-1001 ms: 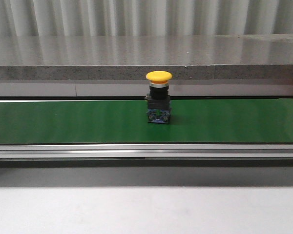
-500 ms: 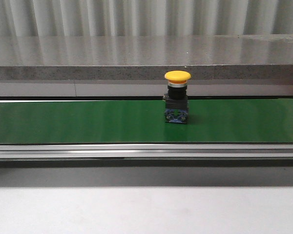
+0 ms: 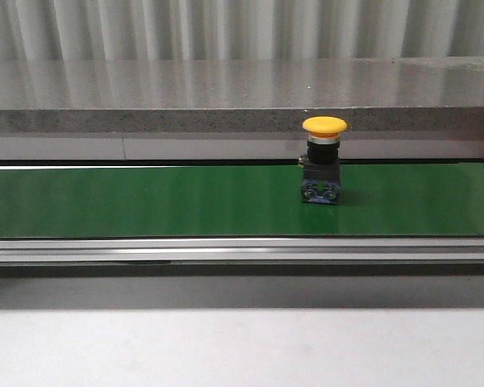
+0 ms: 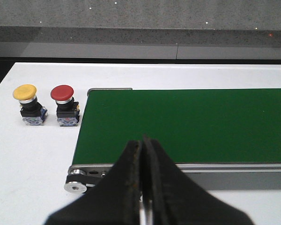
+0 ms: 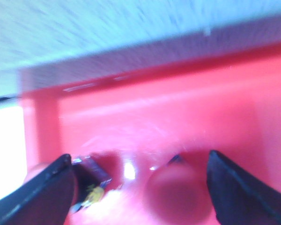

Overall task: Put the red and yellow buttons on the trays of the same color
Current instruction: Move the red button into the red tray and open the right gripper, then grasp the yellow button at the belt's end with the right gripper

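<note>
Right gripper [image 5: 138,187] open over red tray [image 5: 178,112], blurred

The left gripper [image 4: 143,187] has its two dark fingers pressed together, nothing between them. The right gripper [image 5: 140,180] has its fingers spread wide apart, one at each edge of its blurred wrist view. Neither arm shows in the front view.
</note>
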